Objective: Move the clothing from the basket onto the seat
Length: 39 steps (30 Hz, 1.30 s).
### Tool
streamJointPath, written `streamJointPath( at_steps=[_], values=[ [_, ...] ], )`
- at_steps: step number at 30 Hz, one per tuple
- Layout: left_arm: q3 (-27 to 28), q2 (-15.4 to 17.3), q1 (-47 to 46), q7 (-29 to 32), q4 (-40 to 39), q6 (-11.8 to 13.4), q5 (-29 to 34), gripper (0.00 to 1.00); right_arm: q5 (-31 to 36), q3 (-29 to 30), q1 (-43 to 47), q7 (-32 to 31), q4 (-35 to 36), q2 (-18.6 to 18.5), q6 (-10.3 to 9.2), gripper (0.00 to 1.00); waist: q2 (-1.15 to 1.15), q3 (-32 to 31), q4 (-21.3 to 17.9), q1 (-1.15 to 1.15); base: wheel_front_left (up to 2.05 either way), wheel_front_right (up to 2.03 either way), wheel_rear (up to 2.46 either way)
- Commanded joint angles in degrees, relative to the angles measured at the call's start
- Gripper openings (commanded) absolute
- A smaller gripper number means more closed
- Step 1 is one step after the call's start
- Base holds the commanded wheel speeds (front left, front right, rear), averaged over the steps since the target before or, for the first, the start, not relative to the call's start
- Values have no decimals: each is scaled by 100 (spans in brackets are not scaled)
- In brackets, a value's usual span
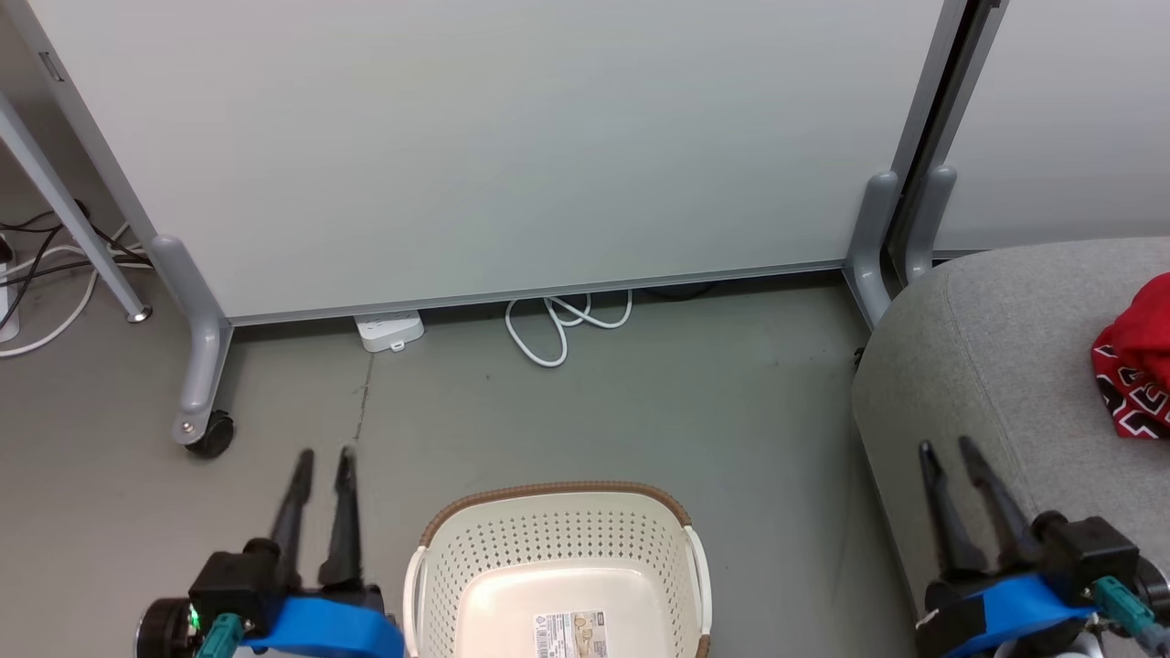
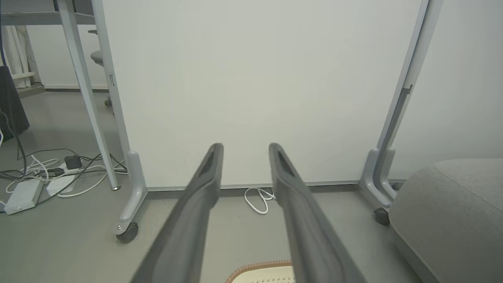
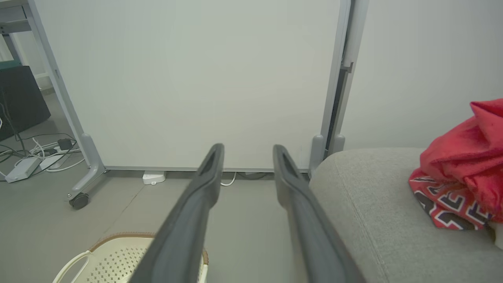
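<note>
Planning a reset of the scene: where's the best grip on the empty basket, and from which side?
Probably the left side handle of the basket, approached from above on its left by the left gripper, which stands open beside it. The handle is a thin loop standing off the wall, so one finger could pass inside it.

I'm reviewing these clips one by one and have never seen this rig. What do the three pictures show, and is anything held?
This is a wheeled robot with two arms. One picture looks down from its head; the other two look along each wrist's dark fingers. The left gripper and right gripper are open and hold nothing. On the floor between them stands a cream perforated basket, its visible bottom bare of clothes. The red clothing lies on the grey seat at the right.
</note>
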<state>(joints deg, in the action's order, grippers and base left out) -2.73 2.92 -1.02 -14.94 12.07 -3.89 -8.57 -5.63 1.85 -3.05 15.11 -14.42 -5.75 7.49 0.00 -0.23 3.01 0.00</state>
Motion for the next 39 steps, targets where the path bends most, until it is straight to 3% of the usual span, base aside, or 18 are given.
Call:
streamJointPath(
  at_steps=[1,39],
  values=[
    [10,0,29,24,62,-1,-24,0,-24,9,13,-14,-62,9,0,0,0,0,-1,0,0,0,0],
    [442,-1,-240,1009,141,-170,-3881,0,-4017,224,-157,-1017,-27,138,0,0,0,12,-97,0,0,0,0]
  ],
)
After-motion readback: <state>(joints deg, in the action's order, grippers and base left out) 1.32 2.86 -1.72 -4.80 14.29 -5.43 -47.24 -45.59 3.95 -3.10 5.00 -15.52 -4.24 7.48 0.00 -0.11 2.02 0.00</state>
